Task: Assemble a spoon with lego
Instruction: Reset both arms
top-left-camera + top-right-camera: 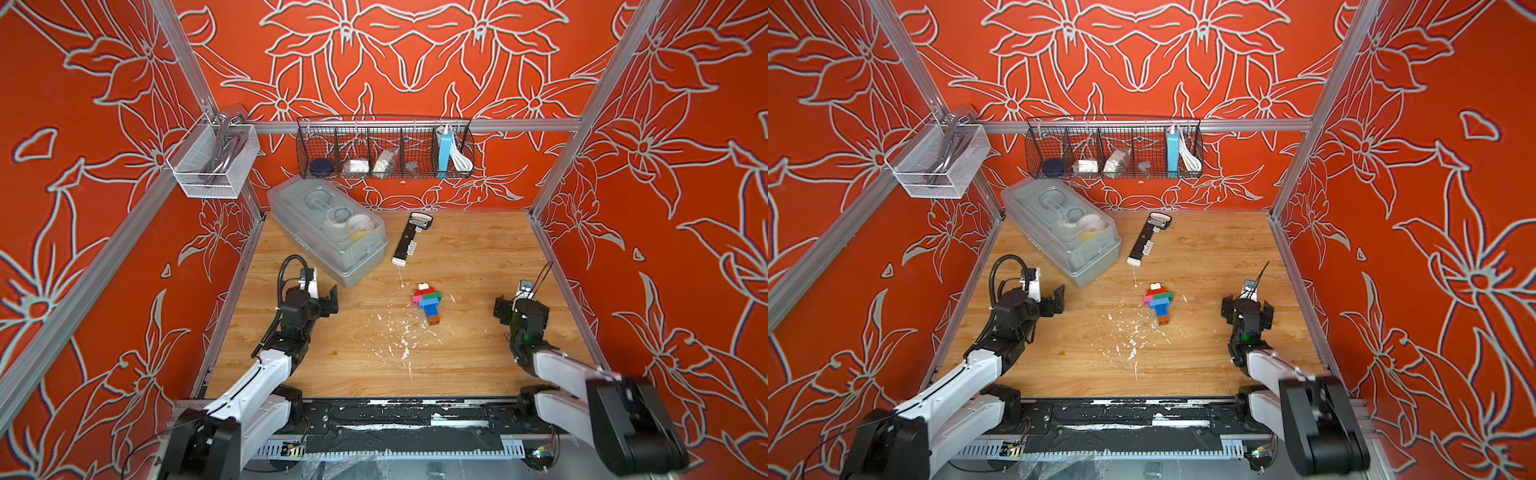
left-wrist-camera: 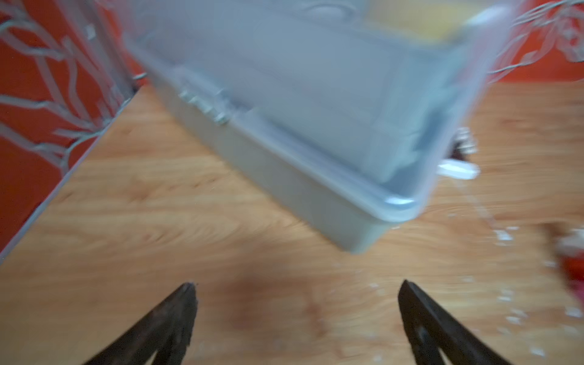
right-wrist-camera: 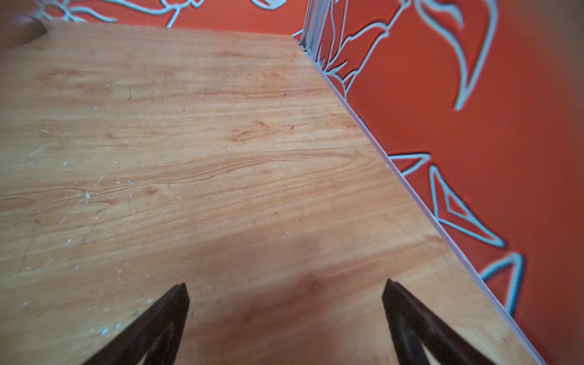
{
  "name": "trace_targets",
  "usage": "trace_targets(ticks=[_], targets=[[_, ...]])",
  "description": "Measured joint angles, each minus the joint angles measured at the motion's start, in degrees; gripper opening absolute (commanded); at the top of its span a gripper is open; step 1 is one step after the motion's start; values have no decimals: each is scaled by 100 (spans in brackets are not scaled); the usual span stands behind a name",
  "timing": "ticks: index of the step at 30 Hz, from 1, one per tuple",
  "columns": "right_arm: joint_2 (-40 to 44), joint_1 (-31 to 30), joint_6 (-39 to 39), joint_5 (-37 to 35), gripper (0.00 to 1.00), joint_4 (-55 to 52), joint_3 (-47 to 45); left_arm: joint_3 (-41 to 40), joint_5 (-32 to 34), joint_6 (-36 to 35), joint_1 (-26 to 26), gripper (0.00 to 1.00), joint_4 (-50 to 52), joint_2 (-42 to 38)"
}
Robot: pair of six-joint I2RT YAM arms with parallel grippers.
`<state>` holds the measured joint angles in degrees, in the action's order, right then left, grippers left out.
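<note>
The spoon lies flat near the middle of the wooden table in both top views. It is a small figure of lego bricks: a white, red, pink and green head narrowing to a blue and brown stem that points toward the front. Nothing touches it. My left gripper hovers well to its left, open, with only bare wood between the fingers. On the spoon's right, about as far away, my right gripper is open and empty too.
A grey plastic box with a clear lid stands just beyond the left gripper. A black-and-white bar tool lies behind the spoon. White flecks dot the table. A wire basket and a mesh basket hang on the walls.
</note>
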<state>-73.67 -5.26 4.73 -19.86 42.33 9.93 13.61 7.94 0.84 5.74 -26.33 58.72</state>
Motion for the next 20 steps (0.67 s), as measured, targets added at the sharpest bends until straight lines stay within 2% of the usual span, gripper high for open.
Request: trace_targets(ticks=[2, 5, 7, 12, 20], targets=[[-793, -4, -210, 199, 100, 345, 247, -162, 17, -35, -212, 98, -330, 612], [-846, -22, -354, 337, 100, 597, 391, -131, -214, -39, -538, 98, -1370, 1836], [-815, 9, -352, 328, 100, 603, 579, 76, -330, -20, -680, 98, -1283, 2212], [-789, 15, -356, 321, 100, 704, 688, 179, -671, -31, -730, 98, -1766, 2210], [-807, 26, -354, 326, 100, 470, 802, 299, -874, -70, -730, 98, -1786, 2212]])
